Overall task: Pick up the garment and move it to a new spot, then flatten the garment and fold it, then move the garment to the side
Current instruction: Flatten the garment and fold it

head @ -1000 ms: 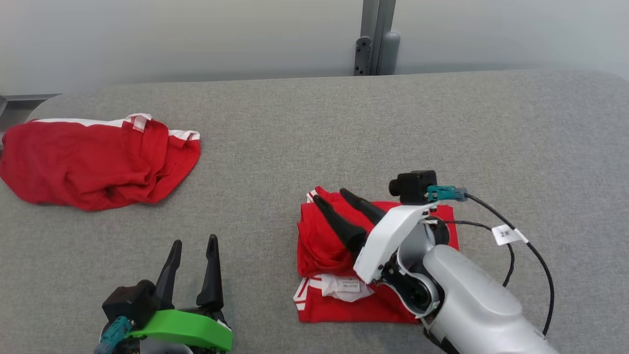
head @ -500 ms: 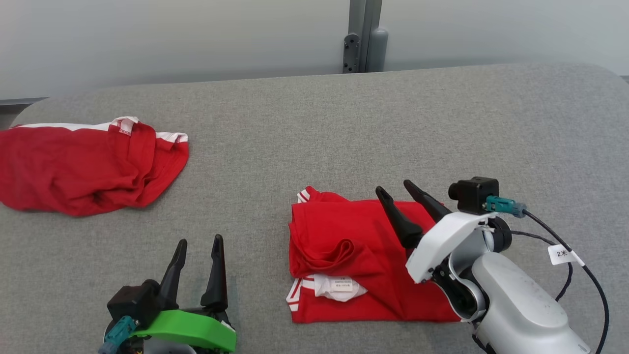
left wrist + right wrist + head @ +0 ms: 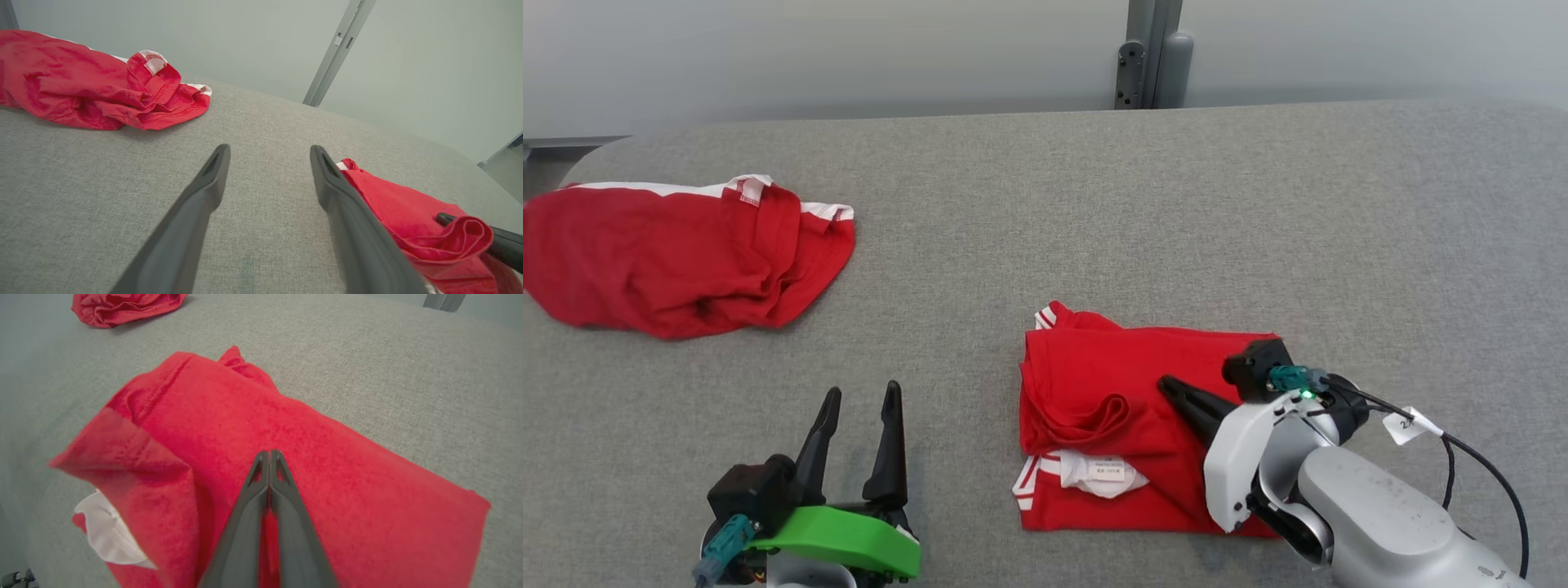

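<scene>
On the grey padded table (image 3: 1094, 204), just right of centre, the red garment (image 3: 1127, 384) lies folded into a rough rectangle, with a white label (image 3: 1104, 471) peeking from its near-left corner and a rolled lip of cloth along its left edge. The right gripper (image 3: 1165, 382) has its two fingers pressed together, tips low over the top layer with no cloth visibly nipped between them. The left gripper (image 3: 863, 390) hovers spread wide over bare table, near the garment's left edge but apart from it. A second red garment (image 3: 678, 261) lies crumpled well away at the far left. The fold appears unfinished, the top layer still bunched by the label and needing to be drawn down and smoothed before the shift to the side. That shift likely calls for parting the fingers and gripping every layer at an edge, so the stack does not come undone.
</scene>
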`<state>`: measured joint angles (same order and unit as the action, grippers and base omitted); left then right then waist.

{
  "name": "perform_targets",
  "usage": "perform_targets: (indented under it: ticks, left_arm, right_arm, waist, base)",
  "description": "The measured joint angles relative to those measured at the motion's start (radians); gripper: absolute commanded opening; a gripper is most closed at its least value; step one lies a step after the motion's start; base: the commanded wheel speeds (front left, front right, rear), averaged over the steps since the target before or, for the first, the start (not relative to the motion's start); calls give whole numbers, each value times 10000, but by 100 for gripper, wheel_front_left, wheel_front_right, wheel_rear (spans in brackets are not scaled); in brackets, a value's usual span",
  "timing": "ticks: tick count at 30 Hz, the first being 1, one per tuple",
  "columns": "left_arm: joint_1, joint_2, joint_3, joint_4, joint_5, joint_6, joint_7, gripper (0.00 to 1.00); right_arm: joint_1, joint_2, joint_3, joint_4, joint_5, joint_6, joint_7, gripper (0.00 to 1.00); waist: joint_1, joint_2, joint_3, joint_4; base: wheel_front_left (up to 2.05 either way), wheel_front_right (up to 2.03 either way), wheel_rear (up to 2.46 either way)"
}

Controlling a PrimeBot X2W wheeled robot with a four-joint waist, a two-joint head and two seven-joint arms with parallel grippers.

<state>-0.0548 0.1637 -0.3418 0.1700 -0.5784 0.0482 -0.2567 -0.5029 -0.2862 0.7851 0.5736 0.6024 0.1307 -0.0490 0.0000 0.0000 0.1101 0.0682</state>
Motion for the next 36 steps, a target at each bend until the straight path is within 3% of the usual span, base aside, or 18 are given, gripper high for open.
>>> perform_targets:
  ticks: [9, 21, 27, 32, 33, 34, 35, 36]
  left_arm:
    - [41, 73, 6, 25, -4, 10, 0, 100]
    - [139, 127, -56, -67, -17, 128, 46, 100]
    - [223, 198, -67, -138, -21, 180, 48, 100]
    - [221, 299, -67, -263, 104, 249, 44, 100]
    - [219, 314, -52, -299, 165, 318, 29, 100]
    - [217, 320, -35, -309, 176, 328, 15, 100]
    - [214, 326, -36, -322, 221, 349, 8, 100]
    - [210, 328, -35, -337, 293, 397, 4, 100]
  right_arm:
    - [-105, -389, 2537, -731, 1699, -2, 79, 0]
    - [-363, 412, 4491, -407, 2940, 0, -769, 0]
    - [-847, 272, 3912, -180, 3097, 0, -1883, 0]
    - [-879, -4, 1801, -280, 2452, 0, -2100, 0]
    - [-805, -29, 1093, -451, 2167, 0, -2119, 9]
    - [-650, -59, 332, -639, 1787, 0, -2130, 35]
    - [-409, -63, -291, -811, 1467, 0, -2136, 48]
    - [-127, -48, -826, -968, 1160, -2, -2138, 74]
  waist:
    - [0, 0, -184, 184]
    - [0, 0, -315, 14]
    - [0, 0, -390, -116]
    - [0, 0, -471, -303]
    - [0, 0, -486, -349]
    - [0, 0, -501, -402]
    - [0, 0, -514, -448]
    - [0, 0, -526, -488]
  base:
    - [0, 0, 0]
    - [0, 0, 0]
    - [0, 0, 0]
    - [0, 0, 0]
    - [0, 0, 0]
    - [0, 0, 0]
    - [0, 0, 0]
    - [0, 0, 0]
